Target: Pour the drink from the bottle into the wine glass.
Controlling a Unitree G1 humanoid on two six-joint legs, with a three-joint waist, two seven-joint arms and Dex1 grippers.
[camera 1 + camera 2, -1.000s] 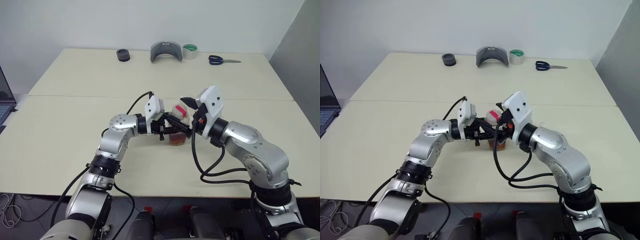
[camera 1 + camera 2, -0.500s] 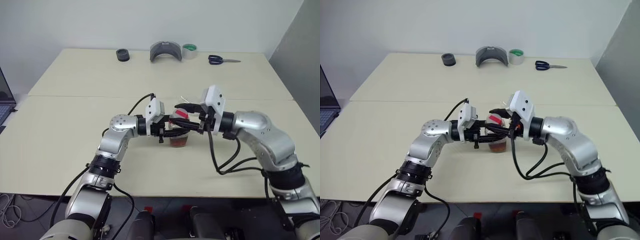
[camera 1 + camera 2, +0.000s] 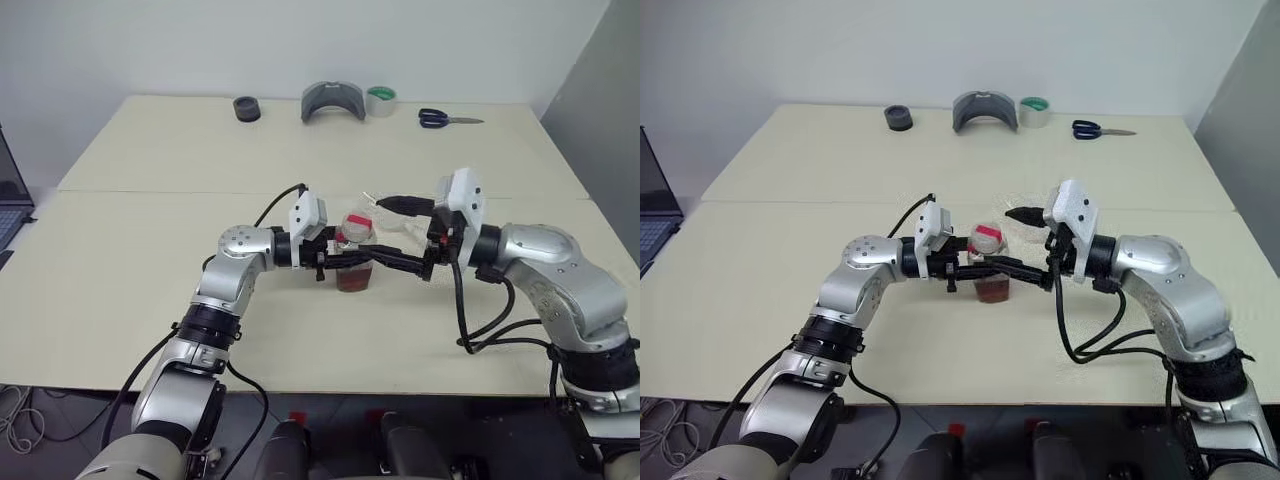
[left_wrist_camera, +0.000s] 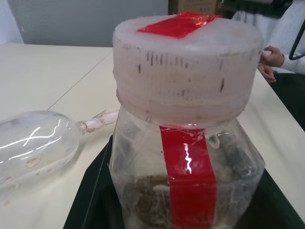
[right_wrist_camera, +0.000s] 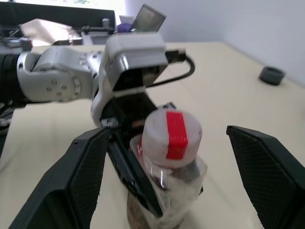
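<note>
The bottle (image 3: 355,258) stands upright at the table's middle, white-and-red cap (image 4: 187,71) on, with a red label strip down its side. The reddish-brown drink (image 3: 354,281) lies low inside it. My left gripper (image 3: 343,264) is shut on the bottle's body from the left. My right gripper (image 5: 167,130) is open wide to the right of the bottle, one finger (image 5: 81,176) on each side of the cap and clear of it. The wine glass (image 4: 33,148) lies on its side on the table just behind the bottle.
Along the far edge sit a black round piece (image 3: 246,109), a grey curved object (image 3: 333,102), a green tape roll (image 3: 380,99) and scissors (image 3: 447,119). A laptop (image 3: 8,205) stands off the table's left. A person's hand (image 4: 269,59) rests beyond the table.
My right gripper has drawn back to the right from the cap and its fingers have stayed wide open. The cap stays on the bottle, and the left arm has kept still.
</note>
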